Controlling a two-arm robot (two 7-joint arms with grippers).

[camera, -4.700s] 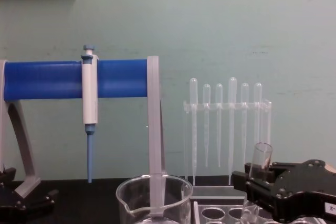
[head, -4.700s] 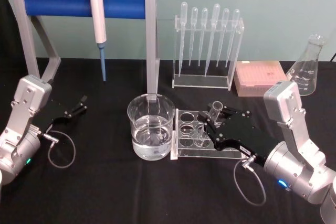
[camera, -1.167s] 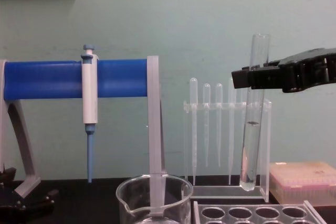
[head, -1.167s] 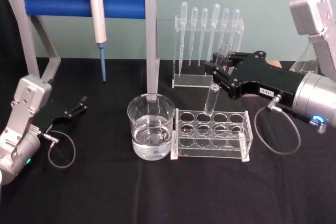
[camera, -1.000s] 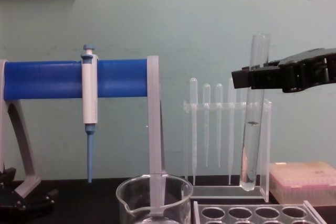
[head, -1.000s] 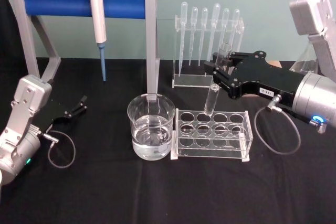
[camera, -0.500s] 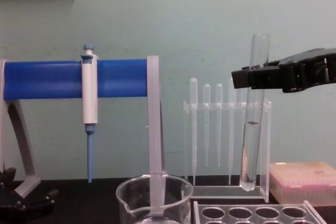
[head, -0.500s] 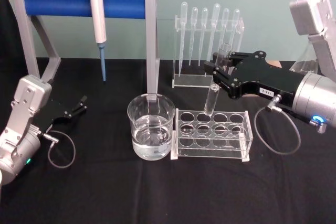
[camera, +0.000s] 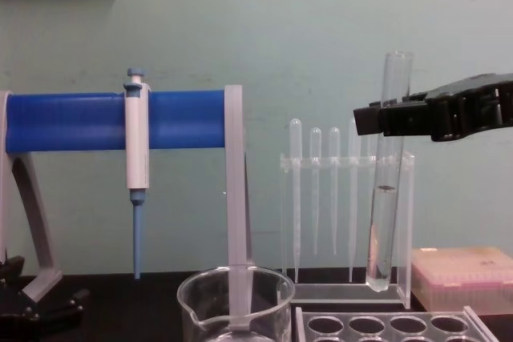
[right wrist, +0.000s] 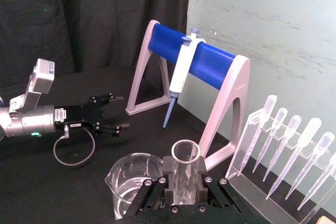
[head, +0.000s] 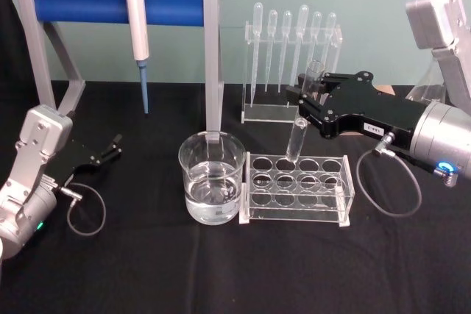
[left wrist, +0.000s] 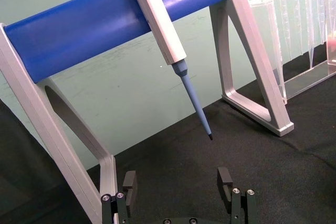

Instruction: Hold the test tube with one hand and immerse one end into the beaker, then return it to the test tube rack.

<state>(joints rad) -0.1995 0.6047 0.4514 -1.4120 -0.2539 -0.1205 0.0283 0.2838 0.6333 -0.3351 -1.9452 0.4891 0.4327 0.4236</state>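
While the right claw (head: 306, 95) pinches the test tube (head: 296, 140) near its open top, the tube hangs almost upright, its round bottom clear above the back row of the rack (head: 294, 212). Clear liquid fills its lower part. The beaker (head: 212, 180), part-filled, stands touching the rack's left side. The left claw (head: 112, 146) sits spread at the desk's (head: 221, 270) left side, well apart.

Chest view crops the wide clear glass beaker (camera: 202, 310); the black right gripper (camera: 391, 119) masks part of the narrow glass test tube (camera: 382, 230).
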